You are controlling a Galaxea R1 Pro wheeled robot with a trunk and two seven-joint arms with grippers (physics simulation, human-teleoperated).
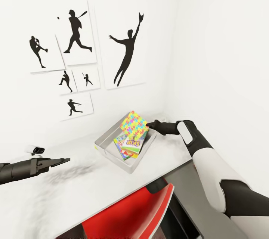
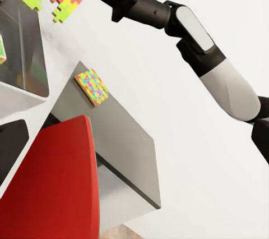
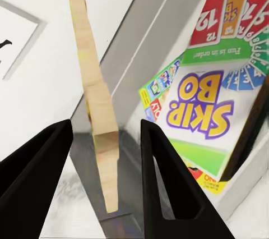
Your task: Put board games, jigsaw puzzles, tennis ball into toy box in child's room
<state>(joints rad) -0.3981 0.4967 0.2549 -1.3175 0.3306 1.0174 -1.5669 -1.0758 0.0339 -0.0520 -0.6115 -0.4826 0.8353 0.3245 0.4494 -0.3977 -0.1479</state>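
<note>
- The right gripper (image 3: pixel 106 155) has its jaws spread, one dark finger on each side of a jigsaw puzzle (image 3: pixel 92 82); whether the fingers (image 3: pixel 168 183) actually press the puzzle cannot be told, since a gap shows on either side of its edge.
- Seen edge-on between the jaws, the puzzle is a thin tan slab standing nearly upright; from the head view its face (image 1: pixel 133 125) is a bright patchwork of yellow, blue, green and pink pieces, tilted over the toy box.
- Just beyond the jaws lies the toy box (image 1: pixel 108 134), a grey open tray with low walls, on the white counter (image 1: pixel 74 190).
- Inside it, beside the jaws, board games are stacked flat: a Skip-Bo box (image 3: pixel 207 121) on top, with another colourful box (image 3: pixel 235 14) under it.
- The box sits near the corner of the room, its far rim close to the wall; bare counter stretches away toward the left gripper (image 1: pixel 63 161).
- The left gripper hovers above the counter well apart from the box, its jaws spread wide with nothing between them.
- A second jigsaw puzzle (image 2: pixel 92 86) lies on a grey surface beside a red chair (image 2: pixel 50 188).
</note>
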